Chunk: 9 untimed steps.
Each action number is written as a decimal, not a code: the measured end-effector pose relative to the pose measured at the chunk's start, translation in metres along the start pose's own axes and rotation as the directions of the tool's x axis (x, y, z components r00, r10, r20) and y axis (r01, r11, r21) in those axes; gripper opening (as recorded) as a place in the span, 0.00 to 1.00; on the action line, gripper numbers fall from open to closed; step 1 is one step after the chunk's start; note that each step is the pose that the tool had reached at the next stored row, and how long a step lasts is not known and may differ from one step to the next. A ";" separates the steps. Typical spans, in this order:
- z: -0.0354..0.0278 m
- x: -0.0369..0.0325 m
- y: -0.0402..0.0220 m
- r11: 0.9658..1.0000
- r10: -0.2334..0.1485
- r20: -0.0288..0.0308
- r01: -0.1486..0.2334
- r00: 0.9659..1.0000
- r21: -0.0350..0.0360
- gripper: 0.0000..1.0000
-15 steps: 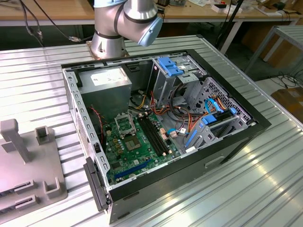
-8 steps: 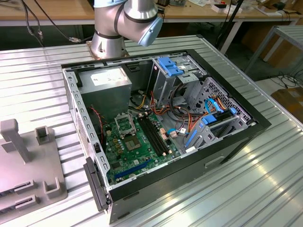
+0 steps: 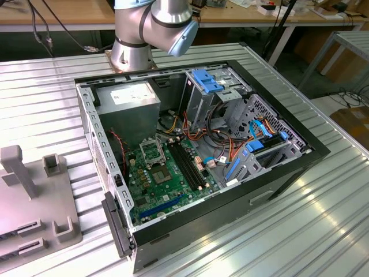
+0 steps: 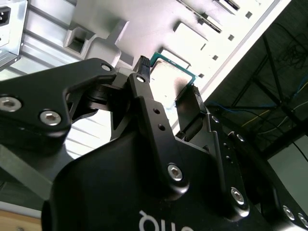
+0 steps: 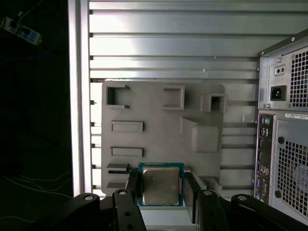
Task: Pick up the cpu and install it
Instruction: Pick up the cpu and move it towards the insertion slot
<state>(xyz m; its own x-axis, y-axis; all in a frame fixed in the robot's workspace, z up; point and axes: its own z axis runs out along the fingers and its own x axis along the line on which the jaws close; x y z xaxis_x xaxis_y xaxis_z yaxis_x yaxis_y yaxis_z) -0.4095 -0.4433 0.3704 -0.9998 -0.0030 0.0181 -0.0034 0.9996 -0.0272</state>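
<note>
Right now the gripper (image 5: 161,179) is pinching the cpu (image 5: 161,185). Its two black fingers (image 4: 147,103) are pressing against opposite sides of the chip in both wrist views. The cpu is showing a flat square lid of dull silver-grey, framed by a narrow green board edge. Faint print is running across the lid, too fine to read.

The chip is hanging in the air, seen against one edge of a grey fixture plate (image 5: 159,139), the edge farthest from the plate's row of three upright brackets. Bare plate is lying open between the chip and those brackets. The plate is resting on a slatted metal tabletop (image 5: 168,48), close to a tabletop edge, beyond which the scene is dropping into dark.

Along the plate's other side the computer case (image 5: 288,192) is showing its rear panel, with a power inlet (image 5: 278,92) and small labels I cannot read.

In the exterior view the case is lying open, exposing the green motherboard (image 3: 167,184), its cpu socket (image 3: 151,152), the black memory slots (image 3: 187,164) and a grey power supply (image 3: 128,104) bearing a white label.
</note>
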 end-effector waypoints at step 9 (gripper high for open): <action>-0.0011 -0.0019 0.0000 1.000 0.000 0.015 0.000 1.000 0.000 0.47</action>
<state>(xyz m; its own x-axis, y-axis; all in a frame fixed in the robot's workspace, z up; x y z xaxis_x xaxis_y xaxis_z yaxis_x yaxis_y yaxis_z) -0.4076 -0.4433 0.3714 -1.0000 -0.0030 0.0027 -0.0031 0.9996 -0.0271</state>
